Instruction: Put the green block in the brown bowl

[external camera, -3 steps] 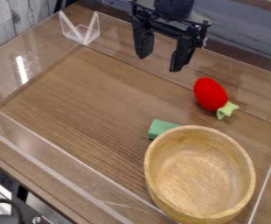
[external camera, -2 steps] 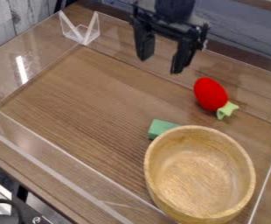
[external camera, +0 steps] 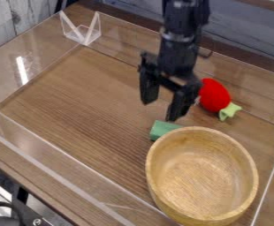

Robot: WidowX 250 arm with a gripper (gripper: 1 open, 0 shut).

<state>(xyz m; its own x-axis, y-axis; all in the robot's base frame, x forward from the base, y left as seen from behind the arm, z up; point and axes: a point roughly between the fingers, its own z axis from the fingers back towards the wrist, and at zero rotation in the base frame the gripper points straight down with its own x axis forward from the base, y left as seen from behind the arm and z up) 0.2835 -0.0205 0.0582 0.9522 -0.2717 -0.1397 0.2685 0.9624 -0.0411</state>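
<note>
The green block lies flat on the wooden table, its right end hidden behind the rim of the brown bowl, which sits at the front right. My gripper hangs pointing down just above and behind the block, its two black fingers spread open with nothing between them. It is not touching the block.
A red strawberry toy with a green leafy tip lies right of the gripper. Clear acrylic walls border the table at the left and front, and a clear stand sits at the back left.
The gripper has come down and forward from the back of the table to just above the green block, still open. The block, bowl and strawberry have not moved.
</note>
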